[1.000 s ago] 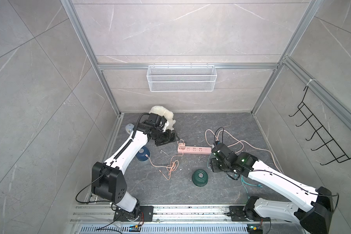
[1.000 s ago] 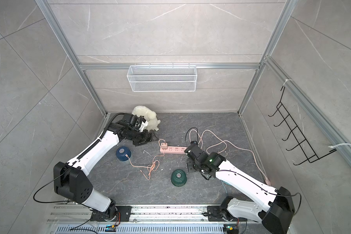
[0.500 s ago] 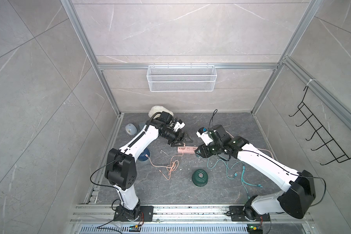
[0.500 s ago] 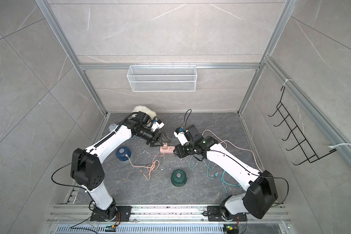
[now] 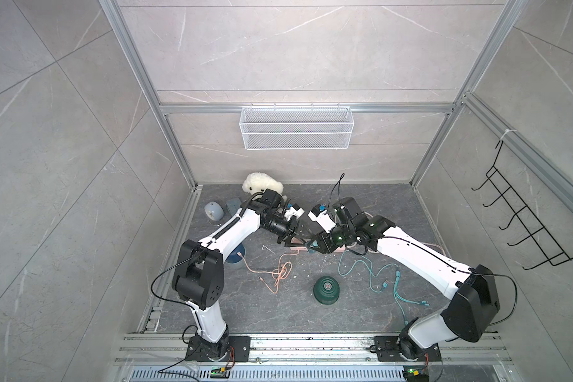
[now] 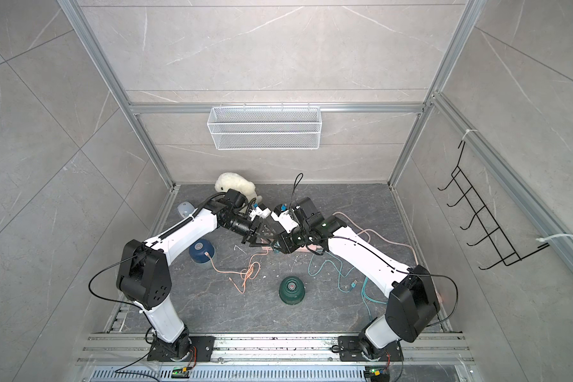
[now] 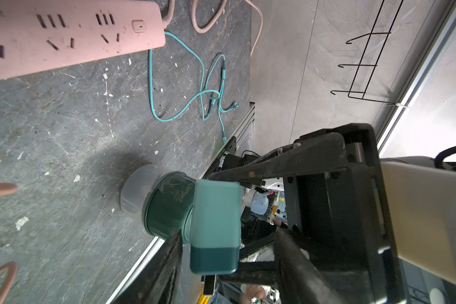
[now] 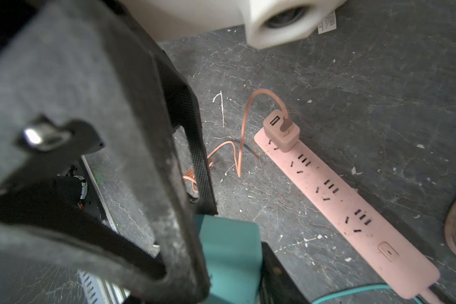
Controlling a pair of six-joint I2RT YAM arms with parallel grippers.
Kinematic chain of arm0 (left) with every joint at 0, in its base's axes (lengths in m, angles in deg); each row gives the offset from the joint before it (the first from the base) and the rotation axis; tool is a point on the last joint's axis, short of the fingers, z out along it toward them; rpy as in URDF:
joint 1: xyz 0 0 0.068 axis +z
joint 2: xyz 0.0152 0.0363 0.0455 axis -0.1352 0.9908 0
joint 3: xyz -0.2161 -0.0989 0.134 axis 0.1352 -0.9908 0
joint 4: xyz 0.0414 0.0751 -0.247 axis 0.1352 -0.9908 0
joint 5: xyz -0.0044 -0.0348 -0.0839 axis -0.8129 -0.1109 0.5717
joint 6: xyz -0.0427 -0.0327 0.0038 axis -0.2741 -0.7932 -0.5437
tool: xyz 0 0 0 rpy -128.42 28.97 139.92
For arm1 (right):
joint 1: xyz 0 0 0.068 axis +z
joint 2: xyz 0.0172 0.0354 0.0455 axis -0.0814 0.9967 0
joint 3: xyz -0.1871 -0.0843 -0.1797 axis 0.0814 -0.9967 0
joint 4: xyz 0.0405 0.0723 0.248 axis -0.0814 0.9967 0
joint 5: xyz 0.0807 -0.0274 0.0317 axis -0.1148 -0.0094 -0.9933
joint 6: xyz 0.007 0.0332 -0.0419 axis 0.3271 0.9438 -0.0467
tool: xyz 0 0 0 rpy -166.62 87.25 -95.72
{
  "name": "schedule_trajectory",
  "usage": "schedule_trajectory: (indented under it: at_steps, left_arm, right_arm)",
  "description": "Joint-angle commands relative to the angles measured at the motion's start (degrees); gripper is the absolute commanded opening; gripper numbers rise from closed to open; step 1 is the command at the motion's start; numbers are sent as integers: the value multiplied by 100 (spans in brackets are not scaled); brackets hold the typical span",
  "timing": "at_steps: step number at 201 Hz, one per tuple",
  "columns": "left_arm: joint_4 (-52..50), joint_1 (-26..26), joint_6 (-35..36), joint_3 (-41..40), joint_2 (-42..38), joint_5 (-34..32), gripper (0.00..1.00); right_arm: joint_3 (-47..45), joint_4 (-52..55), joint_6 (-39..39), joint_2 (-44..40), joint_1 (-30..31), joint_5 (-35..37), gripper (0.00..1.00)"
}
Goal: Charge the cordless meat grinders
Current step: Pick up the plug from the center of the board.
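Note:
The dark green meat grinder stands alone on the floor near the front. The navy one sits under my left forearm, which half hides it in a top view. Both grippers meet above the pink power strip. My right gripper is shut on a teal plug adapter. My left gripper is open, its jaws on either side of that adapter with gaps showing. A pink adapter with a pink cable is plugged into the strip's end.
A teal cable and a pink cable lie loose on the floor. A white plush toy and a pale grey-blue gadget sit at the back left. A wire basket and a black hook rack hang on the walls.
Both arms have swung in to meet over the strip. The right gripper has carried the teal adapter up to the left one, whose jaws have narrowed around it.

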Motion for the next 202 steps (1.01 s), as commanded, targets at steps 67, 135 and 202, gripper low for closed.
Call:
schedule_trajectory:
  at_steps: [67, 135, 202]
  left_arm:
    - [-333, -46, 105, -252, 261, 789, 38]
    - [-1243, -34, 870, 169, 445, 465, 8]
    - [883, 417, 26, -137, -51, 613, 9]
  right_arm:
    - [260, -540, -61, 205, -5, -66, 33]
    - [300, -503, -61, 277, -12, -263, 45]
    - [32, -288, 70, -19, -487, -1386, 68]
